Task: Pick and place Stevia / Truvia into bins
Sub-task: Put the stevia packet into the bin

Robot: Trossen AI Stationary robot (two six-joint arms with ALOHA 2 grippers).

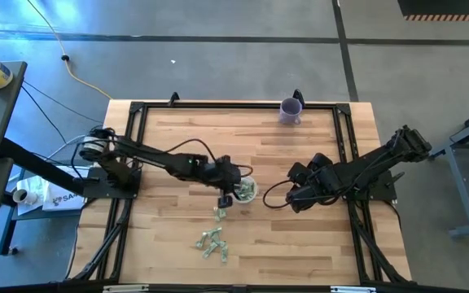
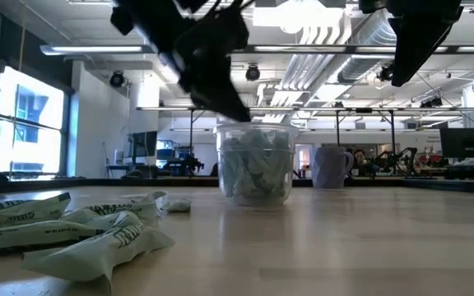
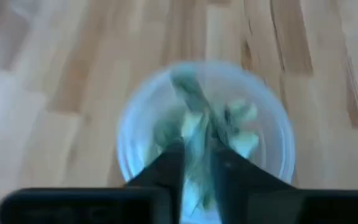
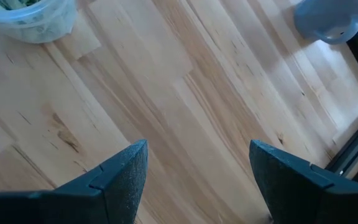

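Bare concrete floor surrounded the wooden counter (image 1: 300, 236) in the high view, where the left end effector (image 1: 228, 195) hung at the near rim of the clear cup (image 1: 246, 190). Loose sachets (image 1: 212, 242) lay on the boards nearer the front edge, well apart from the cup. The right end effector (image 1: 297, 195) waited beside the cup on its other side, and a purple cup (image 1: 290, 110) stood far back.

From the low view, the left end effector (image 2: 229, 103) sat just above the cup (image 2: 255, 163), which looked already packed with sachets; a downward nudge could tip it or spill its contents.

Through the left wrist view, the fingers (image 3: 166, 171) stood close together with something pale green between them, probably a sachet (image 3: 196, 146), directly over the cup's mouth (image 3: 135, 118). If released off-centre, it might catch the rim and fall outside.

Seen from the right wrist, its fingers (image 4: 120, 171) were spread wide and empty.
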